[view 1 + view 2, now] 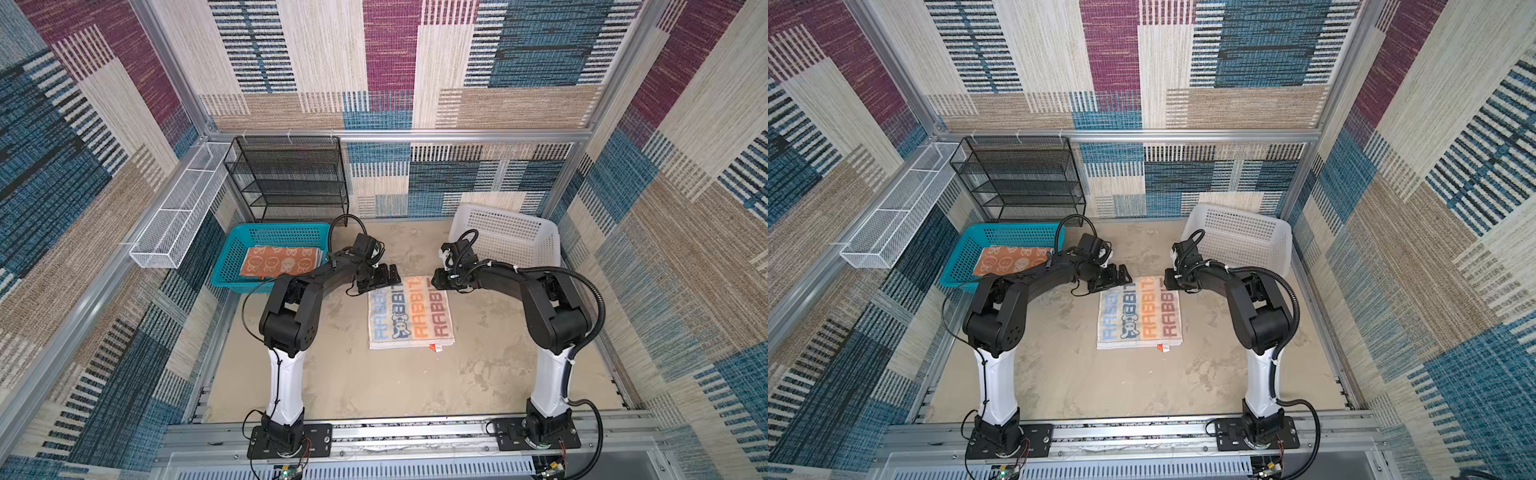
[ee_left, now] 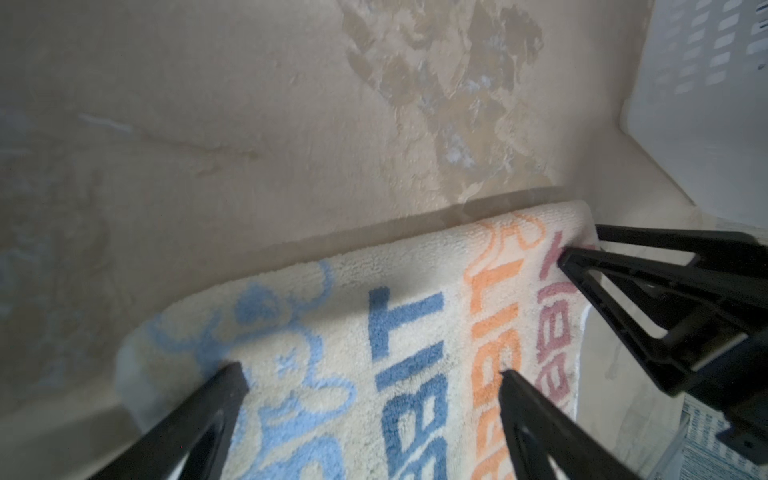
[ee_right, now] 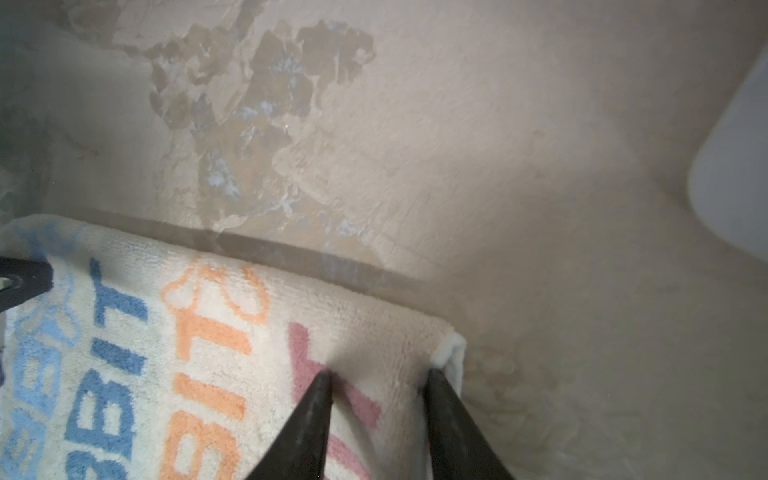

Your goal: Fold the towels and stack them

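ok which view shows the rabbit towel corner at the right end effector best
The right wrist view: the RABBIT towel corner is close up, layers visible, at the right end effector. The left wrist view shows it farther off; in both top views the end effector covers it.

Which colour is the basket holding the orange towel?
The basket is teal, clearest in a top view.

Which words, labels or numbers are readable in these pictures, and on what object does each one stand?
"RABBIT": whitish towel, orange row and dull red row.
"RABB…": its light blue row, the end hidden.
"…BBIT": its dark blue row, after a rabbit figure.
Small orange tag at its near edge: too small to read.
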`<state>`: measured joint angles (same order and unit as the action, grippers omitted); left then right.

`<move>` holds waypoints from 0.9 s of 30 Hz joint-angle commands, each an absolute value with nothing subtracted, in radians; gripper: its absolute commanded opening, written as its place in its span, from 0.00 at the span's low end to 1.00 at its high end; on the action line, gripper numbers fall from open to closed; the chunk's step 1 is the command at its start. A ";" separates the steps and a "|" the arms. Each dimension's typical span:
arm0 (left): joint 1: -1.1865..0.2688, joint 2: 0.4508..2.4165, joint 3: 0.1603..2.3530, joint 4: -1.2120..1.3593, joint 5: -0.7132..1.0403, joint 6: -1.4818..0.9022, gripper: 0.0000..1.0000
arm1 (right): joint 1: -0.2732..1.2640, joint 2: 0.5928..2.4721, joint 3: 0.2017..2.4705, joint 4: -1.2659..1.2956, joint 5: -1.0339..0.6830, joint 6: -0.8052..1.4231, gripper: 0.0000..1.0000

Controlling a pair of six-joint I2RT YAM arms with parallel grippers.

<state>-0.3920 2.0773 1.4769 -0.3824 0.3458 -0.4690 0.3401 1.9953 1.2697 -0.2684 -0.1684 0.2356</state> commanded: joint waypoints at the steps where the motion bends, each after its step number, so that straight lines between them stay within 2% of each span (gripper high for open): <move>1: -0.385 2.068 1.439 -0.398 0.306 -0.442 0.99 | 0.340 2.005 1.252 -0.297 -0.132 0.255 0.41; 10: -0.384 1.985 1.305 -0.365 0.292 -0.439 0.99 | 0.389 1.956 1.132 -0.258 -0.141 0.286 0.40; 20: -0.398 1.846 1.176 -0.358 0.287 -0.450 0.99 | 0.461 1.808 1.023 -0.267 -0.181 0.326 0.40; 24: -0.403 1.802 1.117 -0.353 0.278 -0.450 0.99 | 0.463 1.718 0.990 -0.277 -0.139 0.332 0.44; 27: -0.403 1.799 1.102 -0.353 0.273 -0.445 0.99 | 0.456 1.693 1.022 -0.310 -0.065 0.314 0.51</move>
